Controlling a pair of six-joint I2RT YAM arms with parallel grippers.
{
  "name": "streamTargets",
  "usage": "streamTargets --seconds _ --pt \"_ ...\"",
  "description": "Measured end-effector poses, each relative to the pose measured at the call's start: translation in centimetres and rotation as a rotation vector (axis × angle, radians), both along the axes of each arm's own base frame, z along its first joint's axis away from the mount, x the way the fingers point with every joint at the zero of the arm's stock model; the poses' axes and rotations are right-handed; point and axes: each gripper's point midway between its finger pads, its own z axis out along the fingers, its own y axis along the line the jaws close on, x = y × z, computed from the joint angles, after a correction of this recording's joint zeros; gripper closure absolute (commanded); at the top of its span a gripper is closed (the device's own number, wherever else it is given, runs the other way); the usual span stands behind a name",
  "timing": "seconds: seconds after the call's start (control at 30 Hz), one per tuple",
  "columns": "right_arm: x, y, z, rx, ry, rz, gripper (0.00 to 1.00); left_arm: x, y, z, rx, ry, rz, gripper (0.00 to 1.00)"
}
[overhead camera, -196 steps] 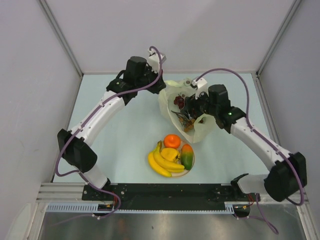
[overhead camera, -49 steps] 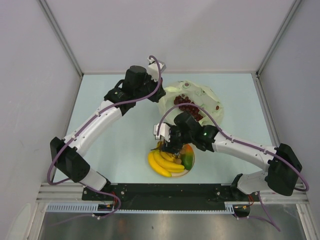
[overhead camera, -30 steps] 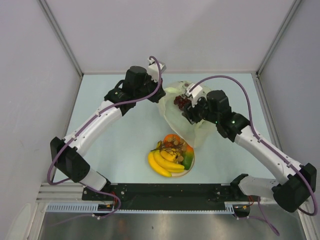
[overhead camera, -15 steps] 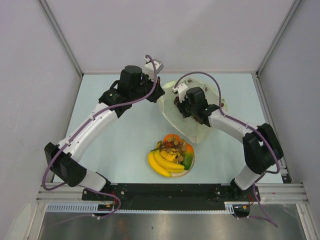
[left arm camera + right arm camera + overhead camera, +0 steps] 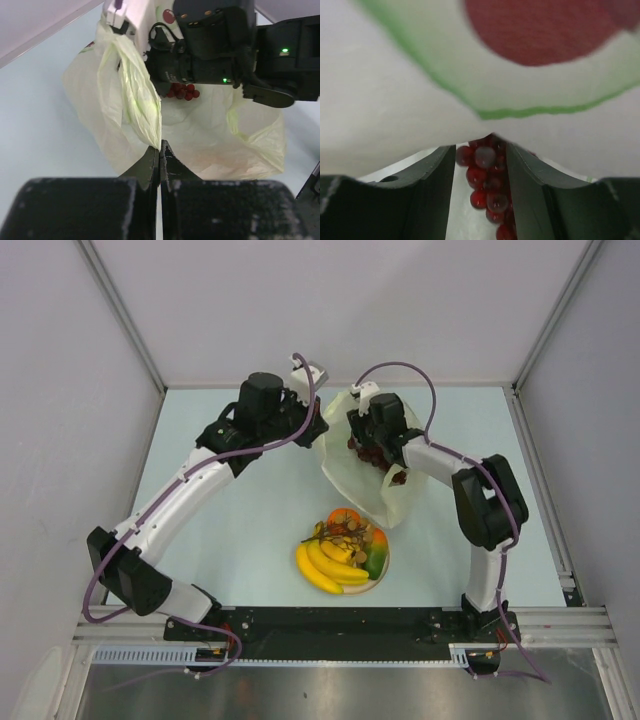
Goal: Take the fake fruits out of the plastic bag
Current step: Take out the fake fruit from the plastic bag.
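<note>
Right wrist view: right tool (image 5: pixel 481 150) sits deep in the plastic bag (image 5: pixel 395 90), jaws part-spread astride the red grape bunch (image 5: pixel 487 185); can't tell if they bite. Left tool (image 5: pixel 159 152) pinches a bag fold tight, holding the mouth up. Best: close on the bunch's thick middle w/o snagging film, lift straight out thru the mouth, left pinch taut, then set by the other fake fruits (image 5: pixel 340 552) on the plate (image 5: pixel 372 583).

One plastic bag (image 5: pixel 362 486) at upper centre, with one red grape bunch (image 5: pixel 371 448) inside it. One plate (image 5: pixel 373 584) at lower centre carries one banana bunch (image 5: pixel 324 568), one orange (image 5: pixel 343 516), one mango (image 5: pixel 376 560) and one dark twiggy bunch (image 5: pixel 341 531).
</note>
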Motion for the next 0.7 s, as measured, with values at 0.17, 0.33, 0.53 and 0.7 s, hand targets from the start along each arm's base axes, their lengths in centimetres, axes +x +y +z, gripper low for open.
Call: streamTargets --seconds 0.17,0.33,0.53,0.7 --pt "2.1 0.7 -1.8 0.011 0.013 -0.043 0.52 0.2 0.2 0.0 0.028 -0.029 -0.005 1.0" --pt "4.5 0.6 -2.4 0.004 -0.011 -0.117 0.53 0.3 0.5 -0.3 0.066 -0.05 -0.012 1.0" --pt "5.8 0.9 -2.3 0.01 -0.027 -0.136 0.53 0.0 0.2 -0.6 0.078 -0.049 -0.025 1.0" --pt "5.5 1.1 -2.6 0.011 -0.012 -0.134 0.55 -0.1 0.0 -0.8 0.086 -0.052 -0.035 1.0"
